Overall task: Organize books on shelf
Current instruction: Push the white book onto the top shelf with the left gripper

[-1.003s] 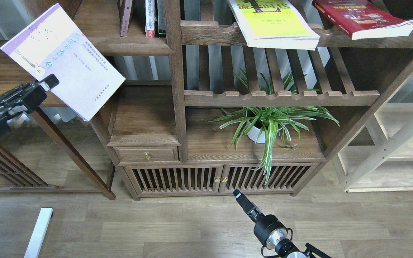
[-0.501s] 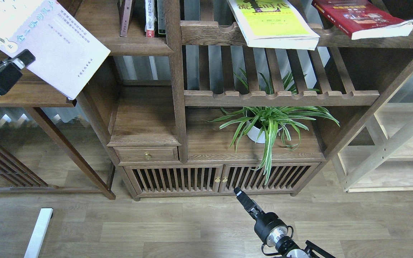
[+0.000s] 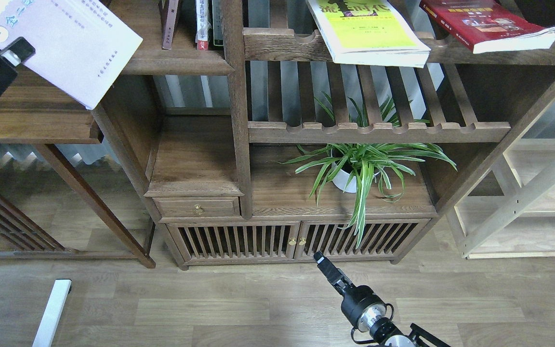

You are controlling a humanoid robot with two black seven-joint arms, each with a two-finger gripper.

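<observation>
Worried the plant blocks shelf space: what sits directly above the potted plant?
Above the potted plant is a slatted rack, bare where visible. Higher up, a yellow-green book lies on another rack. The pot's base is hidden by leaves.

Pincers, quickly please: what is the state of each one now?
Left pincer: closed on the lavender-white book, held tilted.
Right pincer: holds nothing; seen end-on, open or closed cannot be told.

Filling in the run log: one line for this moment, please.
left gripper: shut on lavender book, raised | right gripper: low, idle | yellow-green book, red book: on slatted rack
</observation>
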